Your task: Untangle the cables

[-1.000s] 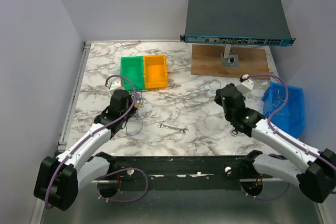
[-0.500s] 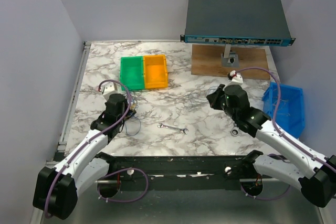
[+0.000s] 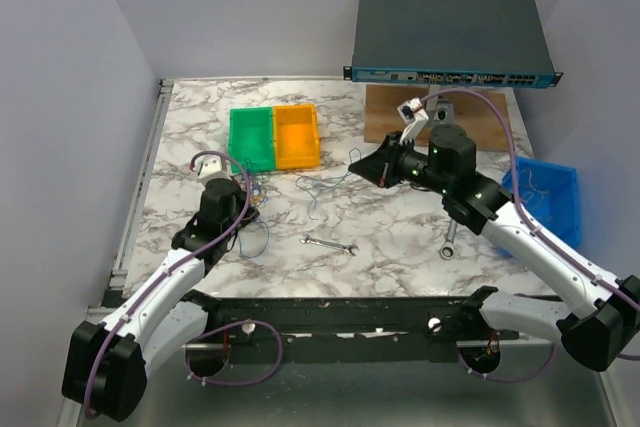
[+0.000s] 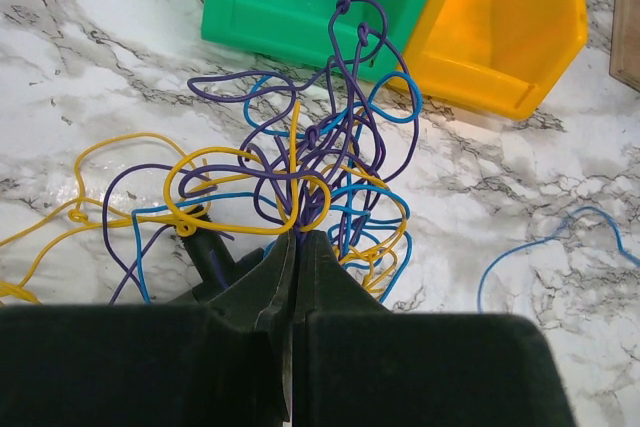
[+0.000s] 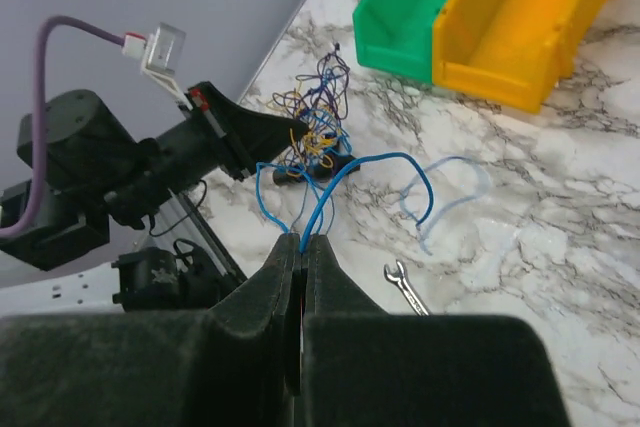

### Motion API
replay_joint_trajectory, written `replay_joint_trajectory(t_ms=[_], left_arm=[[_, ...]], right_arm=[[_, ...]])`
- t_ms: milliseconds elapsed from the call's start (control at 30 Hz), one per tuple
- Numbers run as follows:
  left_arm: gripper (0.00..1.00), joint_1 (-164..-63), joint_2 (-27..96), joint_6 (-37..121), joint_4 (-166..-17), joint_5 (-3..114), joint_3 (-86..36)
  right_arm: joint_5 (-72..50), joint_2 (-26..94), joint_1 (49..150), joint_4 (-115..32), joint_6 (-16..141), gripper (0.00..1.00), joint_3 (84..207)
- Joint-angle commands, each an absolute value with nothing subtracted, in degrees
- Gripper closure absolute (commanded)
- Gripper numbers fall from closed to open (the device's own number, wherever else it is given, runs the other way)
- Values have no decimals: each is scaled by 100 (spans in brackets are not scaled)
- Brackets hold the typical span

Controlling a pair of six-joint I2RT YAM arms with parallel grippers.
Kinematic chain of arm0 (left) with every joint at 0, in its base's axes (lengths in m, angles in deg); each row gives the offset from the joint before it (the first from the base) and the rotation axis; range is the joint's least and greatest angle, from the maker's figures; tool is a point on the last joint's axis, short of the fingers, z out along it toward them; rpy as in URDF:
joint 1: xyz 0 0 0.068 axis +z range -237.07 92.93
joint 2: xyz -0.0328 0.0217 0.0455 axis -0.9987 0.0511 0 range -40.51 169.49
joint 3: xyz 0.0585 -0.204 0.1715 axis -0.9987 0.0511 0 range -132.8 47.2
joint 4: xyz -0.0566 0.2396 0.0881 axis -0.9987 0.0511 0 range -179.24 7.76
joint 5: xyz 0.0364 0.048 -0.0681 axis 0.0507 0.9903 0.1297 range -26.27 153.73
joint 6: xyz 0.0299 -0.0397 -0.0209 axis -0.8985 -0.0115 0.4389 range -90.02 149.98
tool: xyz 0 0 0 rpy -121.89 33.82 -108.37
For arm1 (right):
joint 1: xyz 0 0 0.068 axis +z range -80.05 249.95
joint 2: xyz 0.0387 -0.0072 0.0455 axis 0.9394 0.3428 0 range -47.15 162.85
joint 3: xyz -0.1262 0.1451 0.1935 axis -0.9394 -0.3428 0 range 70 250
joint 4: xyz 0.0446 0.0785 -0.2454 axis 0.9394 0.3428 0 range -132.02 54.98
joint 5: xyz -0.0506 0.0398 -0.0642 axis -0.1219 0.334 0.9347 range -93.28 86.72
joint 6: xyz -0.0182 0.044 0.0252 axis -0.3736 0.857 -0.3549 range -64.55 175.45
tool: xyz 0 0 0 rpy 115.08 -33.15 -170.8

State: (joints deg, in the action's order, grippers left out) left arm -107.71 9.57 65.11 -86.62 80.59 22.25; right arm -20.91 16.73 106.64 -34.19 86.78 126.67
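The cables (image 4: 320, 162) are a tangle of purple, yellow and blue wire loops on the marble table (image 3: 380, 217), just in front of the green bin. My left gripper (image 4: 297, 237) is shut on purple and yellow strands at the tangle's near side; from above the left gripper (image 3: 247, 209) sits at the bundle (image 3: 258, 212). My right gripper (image 5: 302, 240) is shut on a separate blue cable (image 5: 352, 172), held above the table. In the top view the right gripper (image 3: 356, 164) hangs mid-table with that blue cable (image 3: 318, 190) trailing left toward the tangle.
A green bin (image 3: 251, 139) and a yellow bin (image 3: 296, 135) stand side by side behind the tangle. One wrench (image 3: 330, 244) lies mid-front and another (image 3: 449, 239) under the right arm. A blue bin (image 3: 545, 202) sits far right, with a network switch (image 3: 450, 37) above a wooden board (image 3: 395, 125).
My right arm swung left and rose, carrying the blue cable from the right side toward the middle. The left gripper drew back slightly, still shut on the tangle.
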Motion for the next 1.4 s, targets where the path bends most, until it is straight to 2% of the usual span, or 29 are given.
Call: replay_joint_trajectory(t_ms=[0, 100, 267, 333, 467, 500, 533, 567, 667, 700, 800, 900, 933, 967, 1200, 1367], left_arm=[[100, -10764, 937, 6426, -8820, 7887, 2250], [100, -10764, 969, 6408, -8796, 7837, 2229], [100, -10764, 1019, 6399, -8816, 7754, 2208], [100, -10764, 1028, 6399, -8817, 7732, 2202], [100, -10764, 1064, 6390, -8802, 7700, 2174], [100, -10764, 1072, 6390, -8797, 7698, 2172], [100, -10764, 1076, 6390, -8787, 7707, 2168], [100, -10764, 1061, 6390, -8775, 7717, 2157], [100, -10764, 1038, 6399, -8773, 7729, 2173], [100, -10764, 1030, 6399, -8777, 7733, 2173], [100, -10764, 1070, 6390, -8776, 7717, 2171], [100, -10764, 1136, 6390, -8735, 7726, 2134], [100, -10759, 1149, 6390, -8731, 7724, 2129], [100, -10764, 1167, 6390, -8718, 7725, 2123], [100, -10764, 1178, 6390, -8730, 7718, 2120], [100, -10764, 1202, 6390, -8732, 7706, 2113]], right_arm=[[-1606, 1729, 10669, -3181, 8838, 99, 12869], [-1112, 1944, 10669, -3059, 8970, 99, 12350], [-1469, 2380, 10665, -3695, 9267, 98, 11193], [-1273, 2481, 10666, -3789, 9275, 92, 11023], [-1059, 2598, 10664, -3734, 9133, 88, 11062], [-1068, 2639, 10663, -3717, 9090, 89, 11119], [-1089, 2701, 10674, -3681, 9038, 97, 11179], [-1102, 2769, 10677, -3652, 9004, 99, 11252], [-1119, 3003, 10753, -3602, 8889, 99, 11480], [-1124, 3118, 10818, -3562, 8825, 93, 11612], [-972, 3483, 11171, -3352, 8600, 66, 12031], [-679, 3874, 11547, -3087, 8381, 17, 12454], [-610, 3995, 11630, -3017, 8336, 3, 12576], [-566, 4087, 11693, -2928, 8285, 0, 12676], [260, 4661, 11785, -1994, 7821, 0, 13368], [301, 5075, 11952, -1866, 7764, 0, 13595]])
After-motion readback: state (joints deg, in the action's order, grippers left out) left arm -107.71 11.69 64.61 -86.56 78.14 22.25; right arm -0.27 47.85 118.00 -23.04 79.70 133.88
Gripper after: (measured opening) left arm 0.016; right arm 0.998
